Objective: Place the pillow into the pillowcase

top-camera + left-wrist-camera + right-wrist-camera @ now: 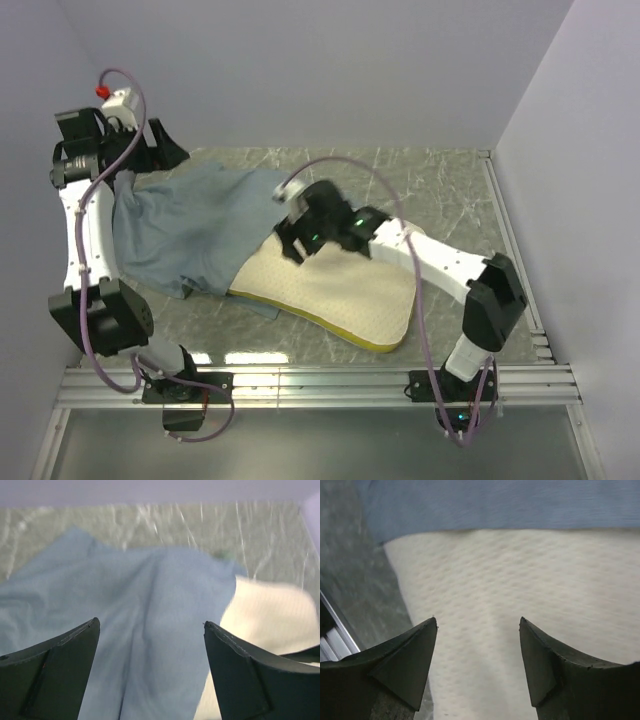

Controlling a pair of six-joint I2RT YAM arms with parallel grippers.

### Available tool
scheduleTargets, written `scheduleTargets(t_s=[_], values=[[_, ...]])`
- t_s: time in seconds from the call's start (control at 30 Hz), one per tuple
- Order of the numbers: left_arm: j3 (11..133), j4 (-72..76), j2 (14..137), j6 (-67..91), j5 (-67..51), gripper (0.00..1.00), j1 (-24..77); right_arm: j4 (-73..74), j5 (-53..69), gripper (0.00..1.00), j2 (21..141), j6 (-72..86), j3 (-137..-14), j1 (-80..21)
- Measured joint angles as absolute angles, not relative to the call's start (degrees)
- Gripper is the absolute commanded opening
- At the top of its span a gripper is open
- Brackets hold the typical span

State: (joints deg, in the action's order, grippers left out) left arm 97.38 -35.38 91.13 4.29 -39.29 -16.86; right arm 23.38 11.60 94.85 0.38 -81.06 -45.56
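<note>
The pillow [340, 290] lies flat on the table [450, 180], close to the near edge and right of the middle. Its yellow side faces the near edge, and its far-left end is tucked under the mouth of the pillowcase [190, 225]. More than half of the pillow is bare. The pillowcase spreads blue-grey and rumpled from there toward the far-left corner. The right gripper [477, 620] hovers over the pillow just short of the fabric's hem, its fingers wide apart with nothing between them. The left gripper [150, 625] hangs above the case near the far-left corner, also spread wide and holding nothing. The step in hand looks like a fresh grip to draw the case further over the foam. To do it well, the right fingers should likely pinch the hem's upper layer alone, not the foam under it, and pull toward the near-right corner. Meanwhile the left should pin or lift the case so that it feeds on instead of bunching. Slow, low pulls should keep the pillow from sliding along with the cloth.
</note>
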Motion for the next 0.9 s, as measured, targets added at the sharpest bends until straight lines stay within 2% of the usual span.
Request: scheduleTargets(t_s=[0.07, 0.2, 0.23, 0.27, 0.3, 0.43, 0.53, 0.57, 0.6, 0.77, 0.9], values=[[94.6, -40.4, 87.7, -1.0, -40.9, 0.91, -17.5, 25.3, 8.0, 0.76, 96.9, -2.5, -81.5, -52.4], [81.5, -46.9, 82.2, -8.5, -42.9, 0.91, -17.3, 28.0, 2.0, 0.78, 102.9, -6.3, -81.9, -61.6], [77.5, -48.3, 81.0, -9.6, -43.0, 0.91, -18.2, 28.5, 1.0, 0.80, 104.6, -6.9, -82.0, -62.9], [73.8, -49.8, 79.7, -10.5, -42.9, 0.91, -19.4, 28.7, 0.3, 0.88, 106.1, -7.3, -82.1, -63.9], [70.7, -51.7, 78.7, -11.3, -42.9, 0.91, -20.7, 28.8, -0.5, 0.90, 107.6, -7.6, -82.0, -64.6], [65.8, -54.2, 76.0, -12.3, -43.9, 0.89, -24.8, 28.7, -4.3, 0.90, 112.6, -9.4, -82.7, -65.9], [65.1, -54.3, 74.1, -13.1, -44.8, 0.86, -25.8, 28.1, -7.8, 0.45, 115.6, -10.9, -83.7, -66.4], [64.8, -54.2, 73.5, -13.9, -44.8, 0.86, -25.9, 28.2, -8.9, 0.02, 116.2, -11.2, -84.3, -66.3], [64.3, -53.9, 72.7, -14.6, -44.7, 0.86, -26.0, 28.4, -9.6, 0.00, 116.9, -11.5, -85.3, -66.0], [59.8, -53.5, 67.9, -22.6, -43.1, 0.82, -26.3, 28.7, -6.6, 0.00, 117.3, -9.1, -89.0, -62.6], [54.7, -55.4, 63.9, -37.5, -43.1, 0.78, -26.4, 29.0, -0.8, 0.00, 116.2, -6.8, -91.2, -58.3]])
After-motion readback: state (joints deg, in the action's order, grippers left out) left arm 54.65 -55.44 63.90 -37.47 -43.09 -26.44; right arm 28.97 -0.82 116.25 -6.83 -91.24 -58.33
